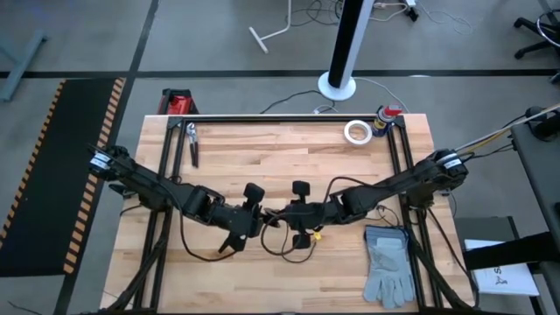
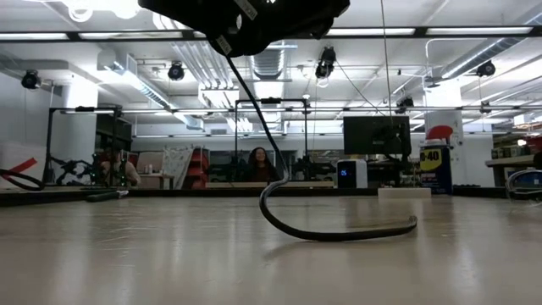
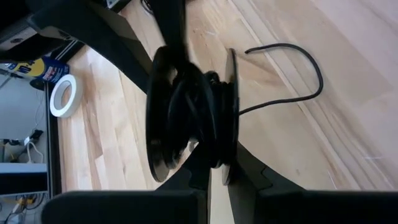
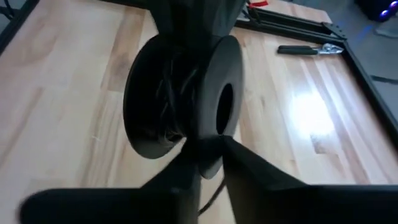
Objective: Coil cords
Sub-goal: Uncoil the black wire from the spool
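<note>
Between both closed hands, left hand (image 1: 254,219) and right hand (image 1: 293,214), a spool (image 3: 193,118) hides most cord (image 3: 292,74).

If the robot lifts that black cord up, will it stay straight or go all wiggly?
Probably wiggly. The cord lies in loose curves on the table, so it looks bendy, not stiff. Its free end arcs in a loop, so it would likely droop and swing. It looks thin, so it is probably light and might slide when pushed.

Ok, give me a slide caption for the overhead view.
Both arms meet mid-table over the black cord, with a grey glove, white tape roll and pliers around.
</note>
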{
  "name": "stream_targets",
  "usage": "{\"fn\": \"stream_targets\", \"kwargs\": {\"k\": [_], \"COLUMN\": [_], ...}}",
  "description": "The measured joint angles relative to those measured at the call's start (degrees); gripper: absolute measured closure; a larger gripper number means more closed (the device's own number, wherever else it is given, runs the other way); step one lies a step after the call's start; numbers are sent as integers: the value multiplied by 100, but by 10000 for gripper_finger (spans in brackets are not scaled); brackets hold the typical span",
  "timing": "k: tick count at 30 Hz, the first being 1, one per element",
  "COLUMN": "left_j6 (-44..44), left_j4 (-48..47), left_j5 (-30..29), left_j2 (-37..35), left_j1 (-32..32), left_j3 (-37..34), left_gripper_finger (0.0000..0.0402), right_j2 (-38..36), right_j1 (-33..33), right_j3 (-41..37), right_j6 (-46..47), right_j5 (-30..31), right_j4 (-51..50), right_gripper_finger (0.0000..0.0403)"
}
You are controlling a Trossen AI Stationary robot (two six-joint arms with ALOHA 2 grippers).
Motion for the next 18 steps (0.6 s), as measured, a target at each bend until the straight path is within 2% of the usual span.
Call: {"fn": "stream_targets", "kwargs": {"k": [3,12,18], "left_j6": [-156,-875,-1326], "left_j4": [16,59,-55], "left_j5": [22,-44,-110], "left_j2": [0,0,-47], "left_j1": [0,-11,-9], "left_j3": [0,2,7], "left_gripper_finger": [377,255,224], "right_j2": [-3,-66,-66], "right_j1": [-8,-16,-14], "right_j3": [0,0,0], "right_j6": [-152,-155,-153], "right_j5": [63,327,416], "right_j4": [-6,-28,-72], "right_gripper_finger": [393,402,402]}}
